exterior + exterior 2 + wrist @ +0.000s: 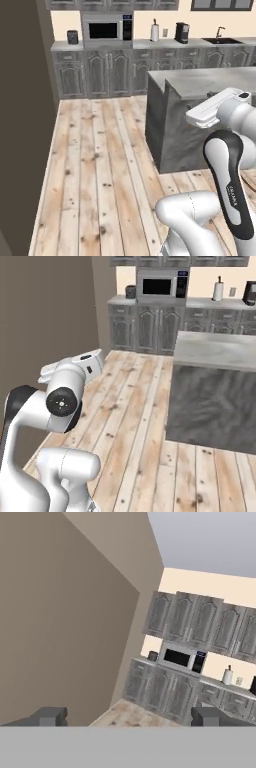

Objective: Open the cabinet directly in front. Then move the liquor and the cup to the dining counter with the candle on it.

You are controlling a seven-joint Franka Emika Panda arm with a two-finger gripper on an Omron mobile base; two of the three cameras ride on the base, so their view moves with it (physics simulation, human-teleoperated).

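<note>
I look along the hand and I see the two dark tips of my pincer (127, 717) far apart at the bottom of the hand view, one low on the left and one low on the right, so it stands wide and holds nothing. The cabinet (207, 626) that I must open is, I think, among the row of dark grey raised-panel wall doors in the upper right of the hand view, above the microwave (183, 658); I cannot tell which pair of doors is meant, and the handles are too small to see. So the cabinet lies ahead of the pincer and higher, toward the right side of that frame, and well apart from it. The doors stand upright, so I judge that their bar handles run up and down too, and the pincer will have to meet one with its tips either side of the bar. In the left base view the dining counter (200, 82), the marble desk on its dark base, is in the right middle of the frame, just beyond the arm; I cannot make out the candle, the liquor or the cup, which I suppose are behind closed doors. Left of the hand view a plain brown wall (60, 612) stands close.
</note>
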